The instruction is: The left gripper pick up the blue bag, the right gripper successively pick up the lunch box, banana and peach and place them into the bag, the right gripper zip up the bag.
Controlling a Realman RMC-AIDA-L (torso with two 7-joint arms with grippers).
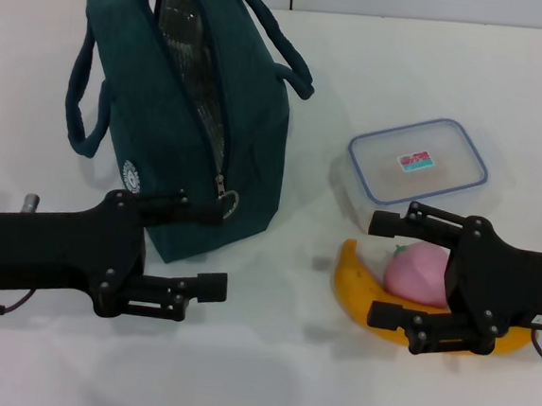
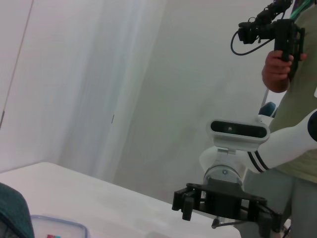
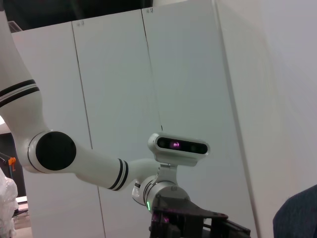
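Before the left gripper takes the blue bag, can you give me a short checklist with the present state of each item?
1. Left gripper open: ok, jaws spread wide.
2. Left gripper near the blue bag: ok, it sits beside the bag's lower front corner, not gripping it.
3. Bag upright and unzipped: ok, foil lining shows through the opening.
4. Lunch box lid closed: ok, apparently.
5. Banana and peach reachable: ok, both lie on the table under the right gripper.
6. Right gripper free: ok, open and holding nothing.

peach (image 1: pixel 415 271) and banana (image 1: pixel 354 288) partly behind right hand (image 1: pixel 385 270)
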